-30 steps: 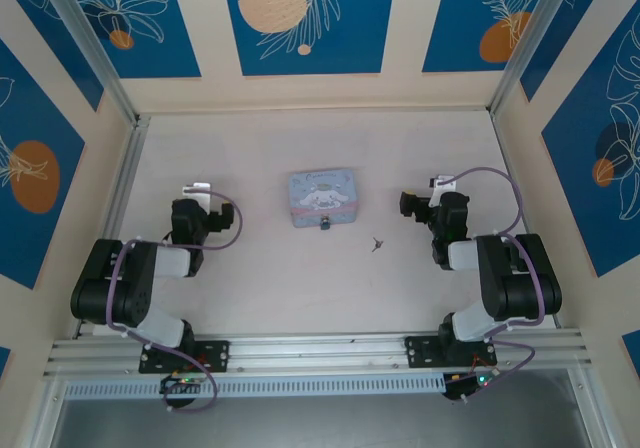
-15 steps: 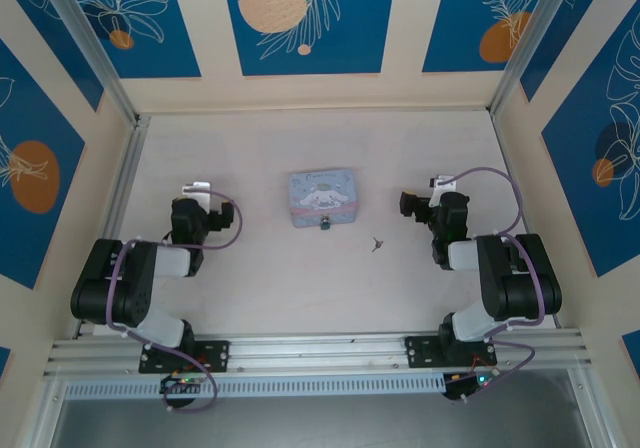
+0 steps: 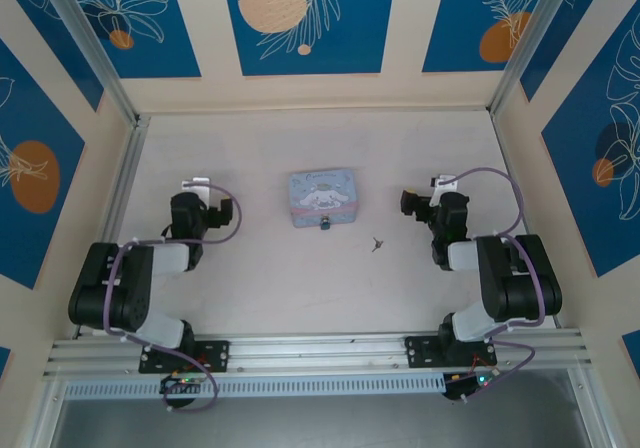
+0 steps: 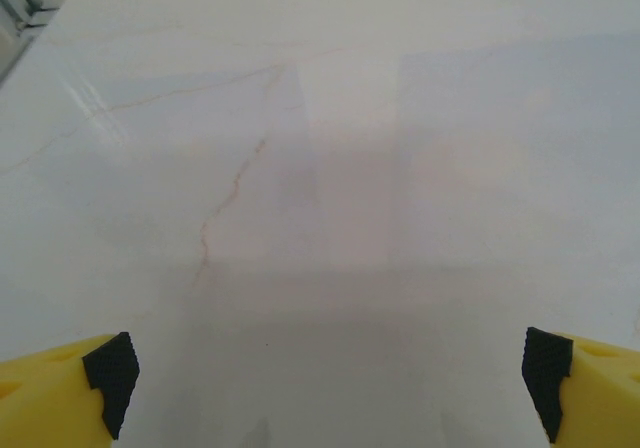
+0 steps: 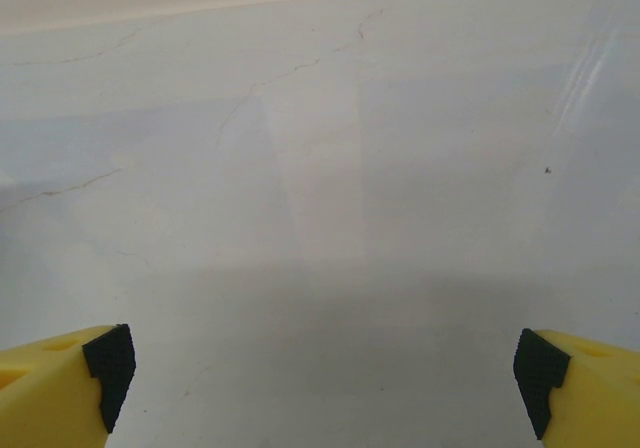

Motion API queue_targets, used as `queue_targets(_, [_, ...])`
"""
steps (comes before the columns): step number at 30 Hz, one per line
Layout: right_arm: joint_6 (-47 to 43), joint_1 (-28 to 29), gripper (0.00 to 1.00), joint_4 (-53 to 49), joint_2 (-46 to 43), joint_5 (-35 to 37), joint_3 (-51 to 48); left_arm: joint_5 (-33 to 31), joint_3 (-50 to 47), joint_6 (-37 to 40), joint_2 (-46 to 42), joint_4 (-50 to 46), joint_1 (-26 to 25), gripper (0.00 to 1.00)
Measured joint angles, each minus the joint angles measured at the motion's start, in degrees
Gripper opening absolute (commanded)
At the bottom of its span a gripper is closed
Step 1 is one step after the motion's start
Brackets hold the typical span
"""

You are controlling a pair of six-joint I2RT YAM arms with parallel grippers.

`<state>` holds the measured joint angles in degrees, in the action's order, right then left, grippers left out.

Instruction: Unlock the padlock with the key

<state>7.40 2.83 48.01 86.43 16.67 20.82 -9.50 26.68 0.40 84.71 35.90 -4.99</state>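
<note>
Left black gripper [image 3: 200,208] shifted slightly toward far-left since earlier frame; right black gripper [image 3: 425,206] unmoved. Both grippers spread wide, holding nothing. Tiny blue-teal padlock [image 3: 325,224] lies at near edge of pale blue cartoon tin [image 3: 322,197] — between grippers, well apart from both. Tiny thin dark grey metal key [image 3: 376,242] lies on pale desk [image 3: 280,278] — nearer right gripper.

One pale blue tin [image 3: 323,196] at the frame's centre. One tiny padlock [image 3: 325,225] at the tin's lower edge, and one small dark key [image 3: 376,242] to its lower right. Two arms: left arm [image 3: 130,288] and right arm [image 3: 505,283] (each bears one gripper, so two: left gripper [image 4: 325,383], right gripper [image 5: 325,378]).
</note>
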Motion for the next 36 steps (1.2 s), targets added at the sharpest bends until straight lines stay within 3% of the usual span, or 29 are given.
queue_targets(4, [-1.0,4.5,0.99,-8.3,-5.4,4.6,1.9,-0.6,6.7,-0.5,-5.3,-7.6,0.0,1.0])
queue_targets(7, [2.1,3.4,0.99,-21.2,-10.4,4.6,11.9,-0.5,10.5,-3.1,-8.7,-12.6,0.0,1.0])
queue_targets(9, [9.0,0.6,0.99,-32.6,-11.5,3.9,23.1,-0.3,13.3,-6.0,-9.9,-17.2,0.0,1.0])
queue_targets(13, [19.0,-5.5,0.96,-46.8,-10.1,-4.0,39.3,1.6,18.1,-13.6,-12.2,-26.9,-0.2,1.0])
queue_targets(18, [25.9,-5.2,0.85,-57.1,-6.5,-18.7,40.5,7.3,25.8,-24.0,-14.0,-41.5,-1.4,1.0])
queue_targets(25, [35.2,3.6,0.83,-60.7,-2.6,-30.6,30.5,13.2,27.7,-32.2,-14.5,-52.9,-10.6,1.0])
queue_targets(30, [40.5,10.5,0.82,-58.5,-0.4,-31.9,29.9,14.0,27.7,-35.8,-14.4,-54.9,-17.2,1.0])
queue_targets(36, [44.9,16.0,0.82,-56.7,6.6,-31.7,34.0,14.0,27.7,-38.3,-12.7,-54.7,-20.3,1.0])
